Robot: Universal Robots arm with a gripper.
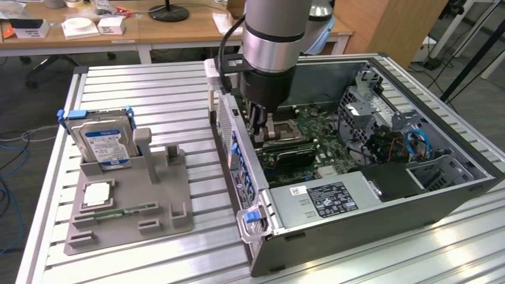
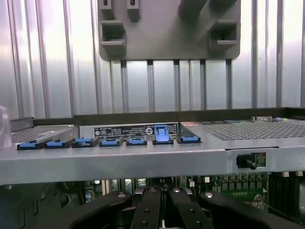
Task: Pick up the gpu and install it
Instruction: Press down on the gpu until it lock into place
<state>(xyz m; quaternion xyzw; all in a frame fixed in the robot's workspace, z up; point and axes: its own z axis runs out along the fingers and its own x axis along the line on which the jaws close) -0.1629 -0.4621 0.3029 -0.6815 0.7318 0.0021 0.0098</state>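
Note:
My gripper [image 1: 256,135] reaches down into the open computer case [image 1: 379,195], close to its rear wall with the blue slot clips [image 1: 234,145]. Its black fingers [image 2: 147,210] are pressed together, shut. Right under the fingertips a dark flat card, the gpu [image 1: 290,157], sits low over the green motherboard [image 1: 316,127]; where the fingers meet it is hidden by the wrist. In the wrist view the gripper [image 2: 162,217] hangs just inside the rear wall, below the row of blue clips [image 2: 161,134].
A grey holder plate [image 1: 134,201] lies on the slatted table at the exterior view's left, carrying a hard drive [image 1: 106,142], a square chip [image 1: 96,194] and a green memory stick [image 1: 118,212]. Its two upright posts [image 1: 146,148] stand empty. Desks stand behind the table.

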